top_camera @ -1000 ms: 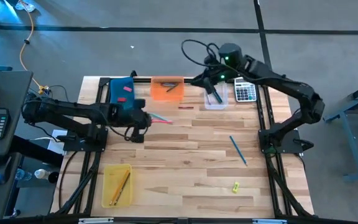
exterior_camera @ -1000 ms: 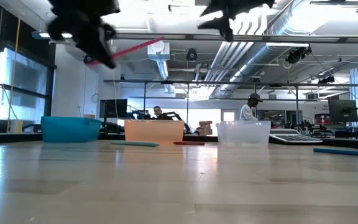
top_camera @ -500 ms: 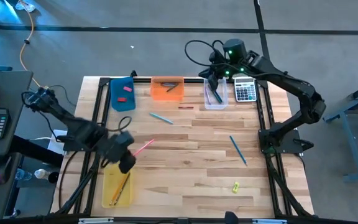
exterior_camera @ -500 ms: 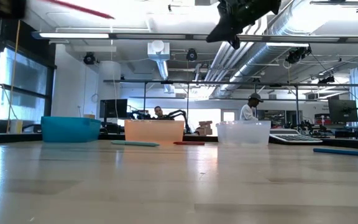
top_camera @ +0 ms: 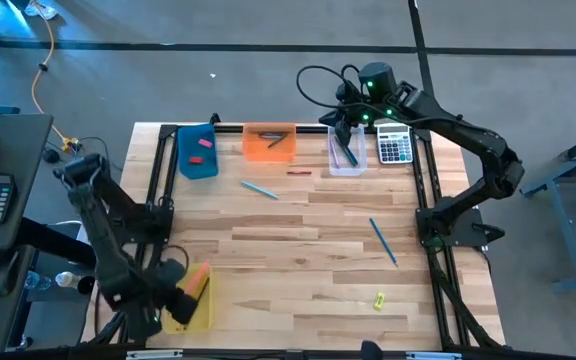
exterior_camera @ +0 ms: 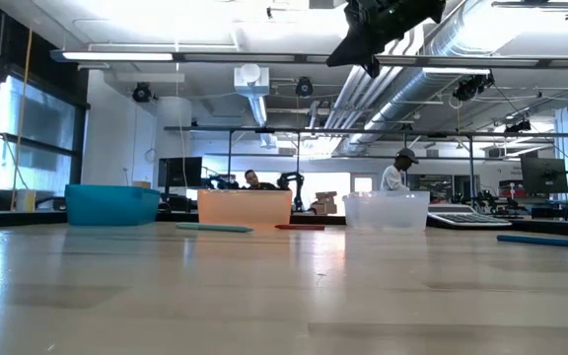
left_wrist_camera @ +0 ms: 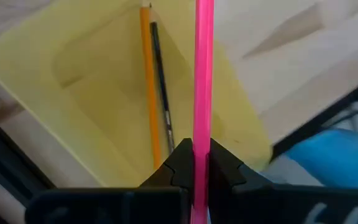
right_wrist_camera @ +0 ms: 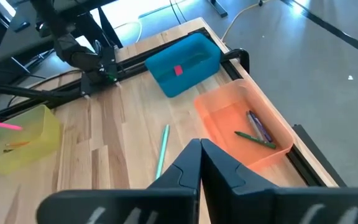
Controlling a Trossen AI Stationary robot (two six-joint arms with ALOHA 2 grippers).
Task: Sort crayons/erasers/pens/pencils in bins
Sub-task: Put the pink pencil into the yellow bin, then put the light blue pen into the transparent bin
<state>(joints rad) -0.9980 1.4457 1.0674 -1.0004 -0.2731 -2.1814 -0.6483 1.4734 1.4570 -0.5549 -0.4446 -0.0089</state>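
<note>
Pink and straight, a pencil [left_wrist_camera: 204,74] is sitting pinched between the closed fingers of the left gripper [left_wrist_camera: 194,163], its shaft crossing over the yellow bin [left_wrist_camera: 55,118] at the table's near left, where an orange pencil [left_wrist_camera: 149,87] and a dark grey pencil [left_wrist_camera: 161,93] are already lying side by side. The left wrist view is showing that grip up close; from the high view the left gripper [top_camera: 180,297] is a dark shape hanging at the yellow bin [top_camera: 204,310] with a streak of pink.

Across the table the right gripper [top_camera: 340,122] is hovering above the clear bin [top_camera: 334,165] at the far edge, fingers closed on nothing. Its wrist view is revealing a red eraser [right_wrist_camera: 178,70] in the blue bin [right_wrist_camera: 194,67] and thin sticks in the orange bin [right_wrist_camera: 225,127], with a teal pen [right_wrist_camera: 162,149] lying on the wood before them.

Pale wooden planks are forming the table [top_camera: 308,270], still carrying a blue pen [top_camera: 382,241], a small red stick [top_camera: 299,173], a small yellow object [top_camera: 379,299] and a grey calculator [top_camera: 395,146]. In the low view, people are standing far back in a lit hall under ceiling ducts.
</note>
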